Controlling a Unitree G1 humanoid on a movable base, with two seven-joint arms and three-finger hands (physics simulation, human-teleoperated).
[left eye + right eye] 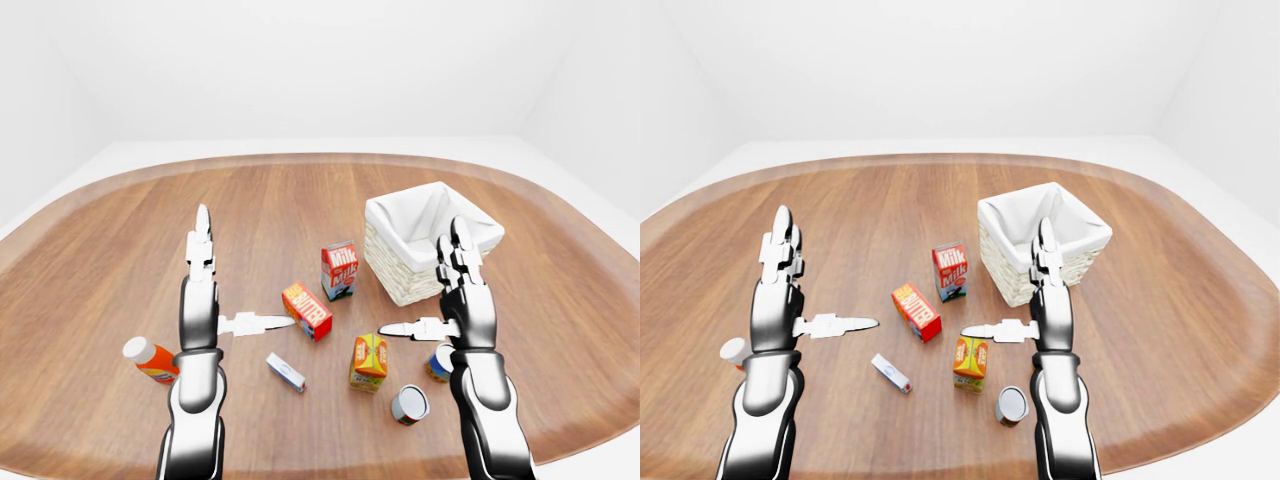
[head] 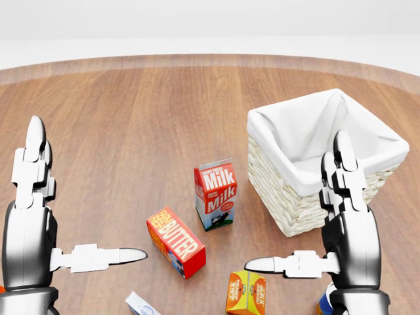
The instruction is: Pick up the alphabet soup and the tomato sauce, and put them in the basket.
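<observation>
A can (image 1: 410, 404) stands upright near the bottom of the left-eye view, its grey end showing and its label red. A second can (image 1: 439, 362), blue and orange, stands just right of it, partly hidden behind my right hand; I cannot read either label. The wicker basket (image 1: 400, 282) with a white lining stands at the upper right, empty. My left hand (image 1: 215, 300) is open, fingers up, left of the boxes. My right hand (image 1: 448, 300) is open above the blue can, just below the basket. Neither hand holds anything.
On the wooden table (image 1: 300, 200) stand a milk carton (image 1: 339, 270), a red butter box (image 1: 307, 310), an orange juice carton (image 1: 369, 362) and a small white-blue box (image 1: 286, 372). An orange bottle with a white cap (image 1: 152, 360) lies by my left arm.
</observation>
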